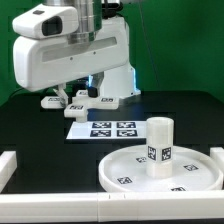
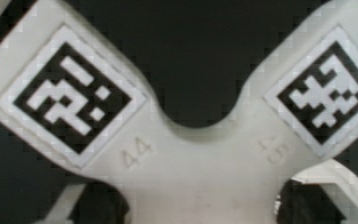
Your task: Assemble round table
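Clamped on the cross-shaped piece at the back of the black mat (image 1: pixel 40 140).

My gripper (image 2: pixel 190 200) is closed on the small cross-shaped piece (image 2: pixel 179 160): its body sits between my fingers (image 2: pixel 329 188) and two tagged arms spread out ahead. It is beyond the marker board (image 1: pixel 105 128), and I cannot tell whether it has left the mat. The short thick cylinder (image 1: pixel 159 146) stands upright on the large round disc (image 1: pixel 125 172), well apart, toward the exterior view's right. As I judge it, I should rise straight, hold the piece level so it cannot twist, centre it over the cylinder's top, then lower slowly.
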Controlling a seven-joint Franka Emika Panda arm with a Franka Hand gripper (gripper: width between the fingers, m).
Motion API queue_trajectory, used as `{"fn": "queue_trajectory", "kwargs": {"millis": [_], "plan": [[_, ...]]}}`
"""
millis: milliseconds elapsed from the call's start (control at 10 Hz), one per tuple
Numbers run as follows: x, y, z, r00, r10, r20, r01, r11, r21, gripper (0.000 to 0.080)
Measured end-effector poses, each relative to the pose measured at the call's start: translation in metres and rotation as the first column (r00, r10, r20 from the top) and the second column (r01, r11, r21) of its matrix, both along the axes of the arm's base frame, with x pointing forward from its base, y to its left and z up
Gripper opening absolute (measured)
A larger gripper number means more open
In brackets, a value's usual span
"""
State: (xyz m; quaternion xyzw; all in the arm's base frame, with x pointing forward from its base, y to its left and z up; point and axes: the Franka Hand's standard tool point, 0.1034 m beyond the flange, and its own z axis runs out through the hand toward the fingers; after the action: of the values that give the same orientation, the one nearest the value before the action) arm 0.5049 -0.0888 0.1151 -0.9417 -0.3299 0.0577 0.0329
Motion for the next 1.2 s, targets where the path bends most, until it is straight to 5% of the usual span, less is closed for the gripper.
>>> {"fn": "queue_trajectory", "kwargs": {"millis": [200, 600, 1000, 1200], "plan": [[0.000, 0.002, 0.001, 1.000, -0.014, -0.002, 0.014, 1.000, -0.001, 0.0429], [0.054, 0.071, 0.031, 0.994, -0.103, -0.021, 0.103, 0.995, 0.001, 0.0429], [0.049, 0.066, 0.027, 0.995, -0.094, -0.029, 0.094, 0.996, 0.002, 0.0429], [0.055, 0.078, 0.032, 0.995, -0.097, -0.022, 0.097, 0.995, 0.005, 0.0429]]}}
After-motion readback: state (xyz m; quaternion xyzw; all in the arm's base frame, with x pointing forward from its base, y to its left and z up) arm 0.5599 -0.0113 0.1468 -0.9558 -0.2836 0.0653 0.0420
